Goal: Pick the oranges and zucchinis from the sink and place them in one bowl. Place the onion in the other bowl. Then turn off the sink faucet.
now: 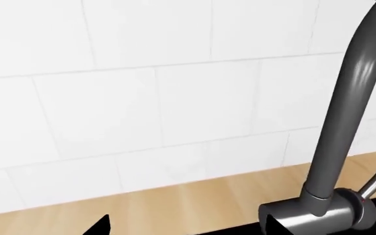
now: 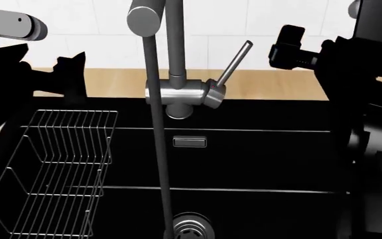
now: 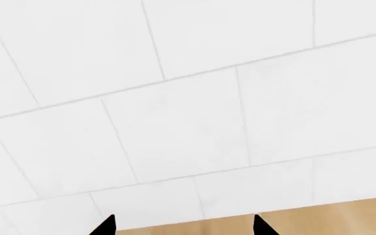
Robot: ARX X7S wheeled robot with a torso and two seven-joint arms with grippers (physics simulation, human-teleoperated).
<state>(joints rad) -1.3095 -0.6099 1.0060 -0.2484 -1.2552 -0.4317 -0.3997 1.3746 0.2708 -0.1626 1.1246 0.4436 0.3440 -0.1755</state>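
Observation:
The sink faucet (image 2: 184,94) stands at the back of the black sink (image 2: 257,159), with its steel body, dark spout (image 2: 173,40) and thin lever (image 2: 234,62) tilted up to the right. A thin dark column runs from the spout end down to the drain (image 2: 191,226). My left gripper (image 2: 71,72) hovers left of the faucet, open and empty. In the left wrist view (image 1: 188,227) one fingertip is near the faucet body (image 1: 318,215). My right gripper (image 2: 287,45) is open and empty to the right of the lever, facing the wall (image 3: 182,227). Oranges, zucchinis, onion and bowls are out of view.
A wire rack (image 2: 58,169) sits in the sink's left part. A steel overflow slot (image 2: 189,143) is on the back wall of the basin. A wooden counter strip (image 2: 277,84) and a white tiled wall (image 2: 244,25) lie behind the faucet.

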